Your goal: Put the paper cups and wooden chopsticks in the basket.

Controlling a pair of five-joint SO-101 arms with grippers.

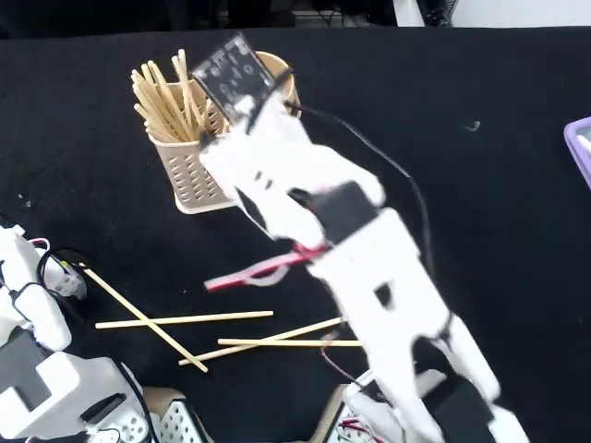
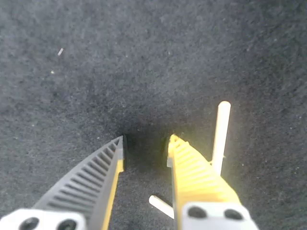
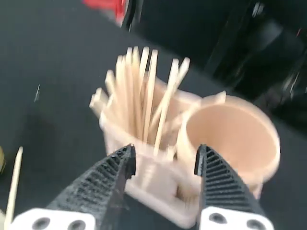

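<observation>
left gripper (image 2: 146, 143) sitting low over the table (image 1: 480, 185), jaws narrowly parted, empty; one chopstick (image 2: 221, 129) lying outside them, so closing here is likely missing or rolling it. loose chopsticks (image 1: 185, 320) lying crossed. basket (image 1: 194, 185) holding sticks and paper cup (image 3: 230, 134); right gripper (image 3: 165, 158) hovering above, jaws wide, empty, risking a tip-over.
</observation>
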